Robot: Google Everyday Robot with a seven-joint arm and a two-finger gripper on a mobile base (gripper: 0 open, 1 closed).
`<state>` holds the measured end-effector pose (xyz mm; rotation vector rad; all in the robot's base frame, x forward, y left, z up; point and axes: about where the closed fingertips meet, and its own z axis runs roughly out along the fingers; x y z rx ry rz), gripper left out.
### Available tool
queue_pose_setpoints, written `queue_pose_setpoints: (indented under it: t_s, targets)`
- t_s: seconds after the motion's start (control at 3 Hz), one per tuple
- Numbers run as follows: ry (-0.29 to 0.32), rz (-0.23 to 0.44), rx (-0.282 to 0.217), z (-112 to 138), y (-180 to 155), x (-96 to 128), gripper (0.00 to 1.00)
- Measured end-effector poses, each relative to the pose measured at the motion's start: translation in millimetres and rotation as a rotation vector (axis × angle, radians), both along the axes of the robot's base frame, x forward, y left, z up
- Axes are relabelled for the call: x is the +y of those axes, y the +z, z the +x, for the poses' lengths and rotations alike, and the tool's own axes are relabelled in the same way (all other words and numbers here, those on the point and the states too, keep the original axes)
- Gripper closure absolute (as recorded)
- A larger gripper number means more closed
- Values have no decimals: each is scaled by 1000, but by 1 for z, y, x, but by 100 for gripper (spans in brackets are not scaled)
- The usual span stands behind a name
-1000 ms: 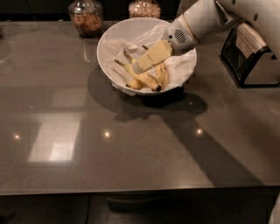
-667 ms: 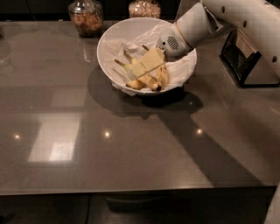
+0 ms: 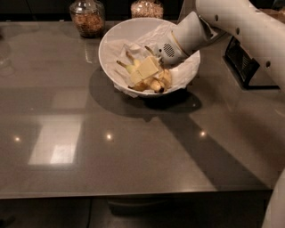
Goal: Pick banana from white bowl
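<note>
The white bowl (image 3: pixel 112 39), lined with crumpled white paper, stands at the back middle of the dark table. Bananas (image 3: pixel 156 83) lie in its bottom, with a stem end (image 3: pixel 126 66) pointing left. My gripper (image 3: pixel 142 72) reaches down into the bowl from the right, on the end of the white arm (image 3: pixel 231 22). It sits right on top of the bananas and hides part of them.
Two glass jars (image 3: pixel 87 18) (image 3: pixel 147 8) with brown contents stand behind the bowl at the table's back edge. A black object (image 3: pixel 242 62) stands to the right of the bowl. The grey table top (image 3: pixel 133 156) stretches toward the front edge.
The gripper has moved left and lower into the bowl, from the right side of the bananas to over their middle. The bowl has not moved.
</note>
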<state>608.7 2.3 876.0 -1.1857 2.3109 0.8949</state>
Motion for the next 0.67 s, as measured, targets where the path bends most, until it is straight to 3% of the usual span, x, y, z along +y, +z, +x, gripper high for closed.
queue_pose_setpoints:
  t_s: [0.67]
  targets:
    - [-22,-49,3,3,-4,-6,73]
